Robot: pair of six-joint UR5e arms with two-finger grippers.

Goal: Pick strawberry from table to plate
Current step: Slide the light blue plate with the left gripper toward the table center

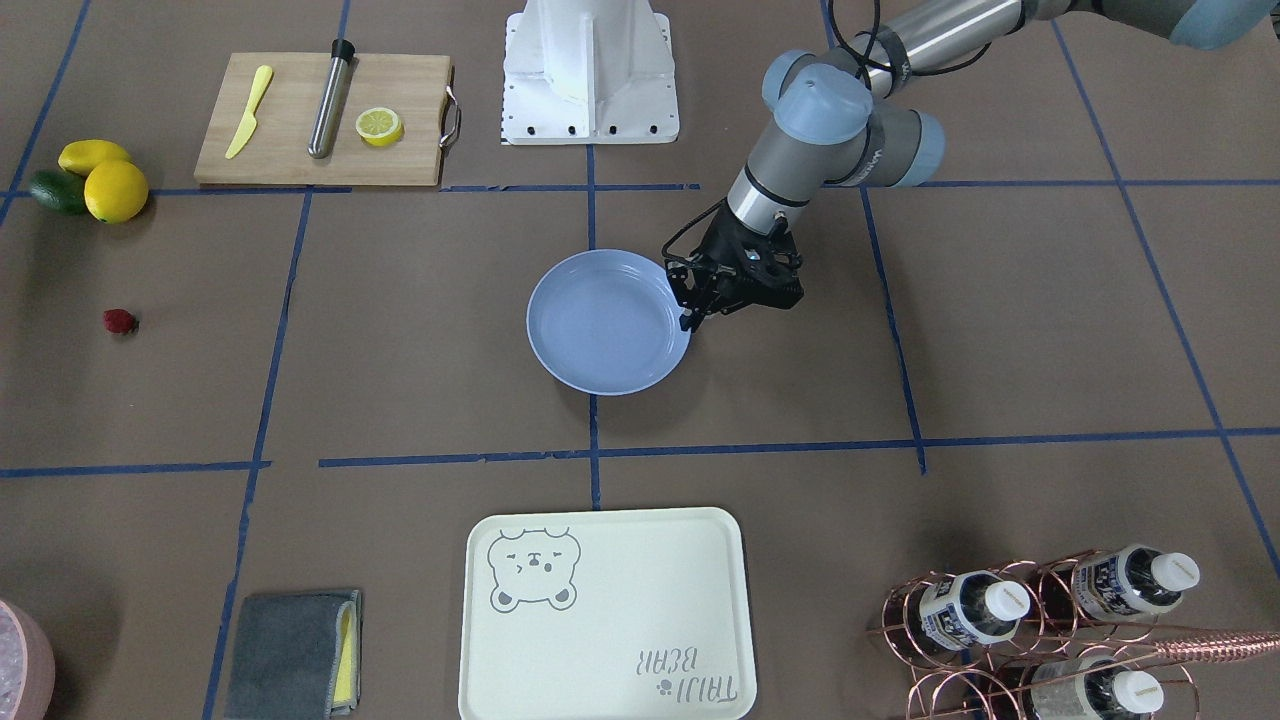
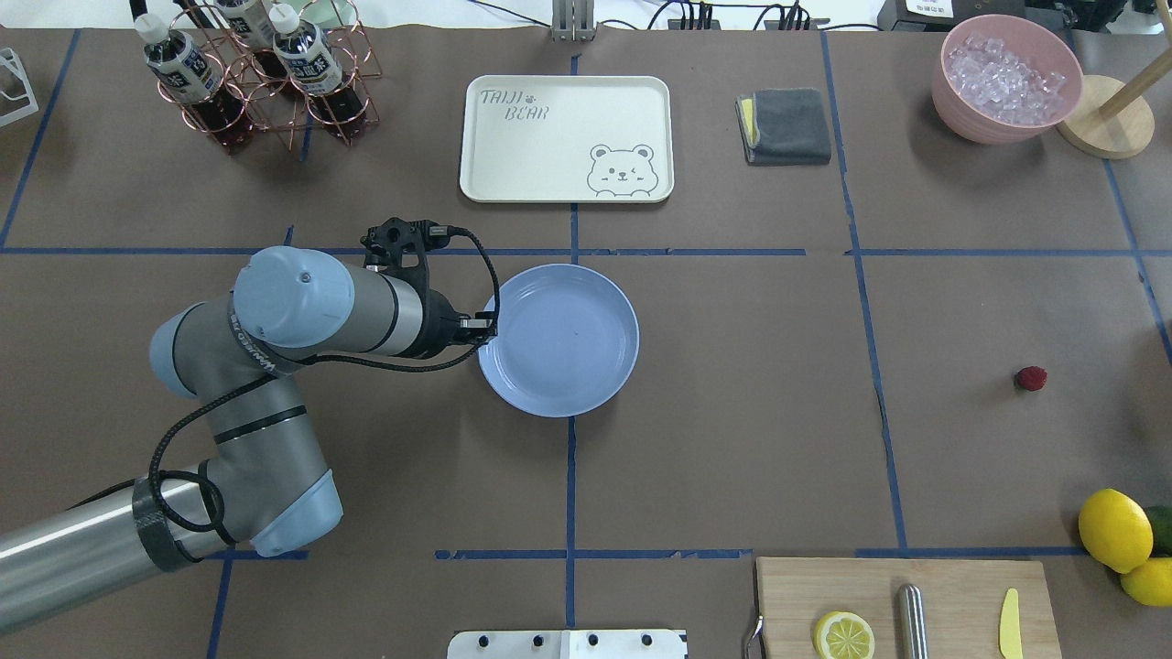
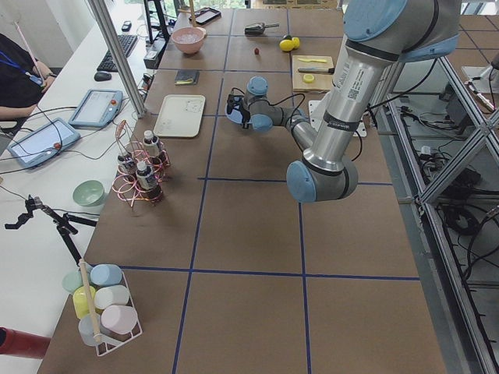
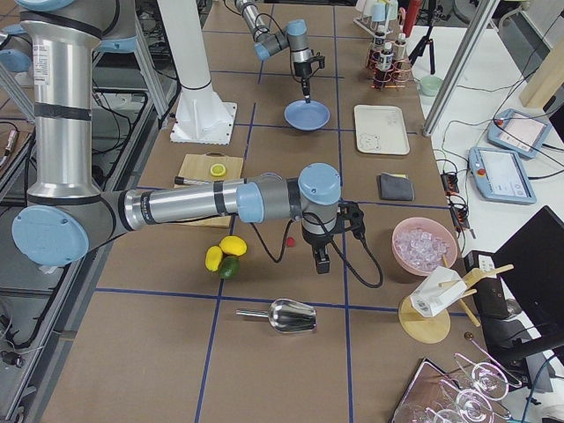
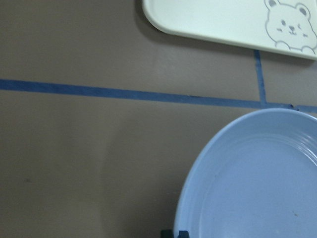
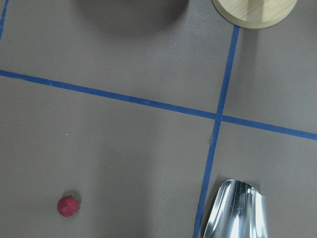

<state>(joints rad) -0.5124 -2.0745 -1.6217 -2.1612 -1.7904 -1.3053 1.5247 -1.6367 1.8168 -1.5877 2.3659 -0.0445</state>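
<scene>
**Strawberry off-line from the right tool, and a crowded plate rim**

Strawberry (image 2: 1031,378) lies alone on the brown counter (image 2: 732,458), well apart from the plate (image 2: 558,340) and not yet picked up. The right tool (image 4: 322,264) hangs near it. In the right wrist view, though, the berry sits low and to the left rather than in the middle, so the tool is probably not lined up over it. Whether that tool is released or clenched I cannot tell, as its fingers show only in the far side view.

Likely trouble from here:

- **Missed or nudged pick.** A straight drop from this offset could land beside the berry or clip it with one finger. It is small and rounded, so it would probably roll away rather than stay put.
- **Crushing or slipping.** A hard pinch may squash it, and a light one may let it go during the long carry to the plate.
- **Neighbours.** The metal scoop (image 6: 235,210) lies near the tool, and the lemons (image 2: 1114,529) are not far off. A wide sideways correction could brush either.
- **Clash at the plate.** The left tool (image 1: 688,318), fingers drawn together, grips the plate's rim. It could shove the plate, or meet the right arm when that arm comes over.
</scene>
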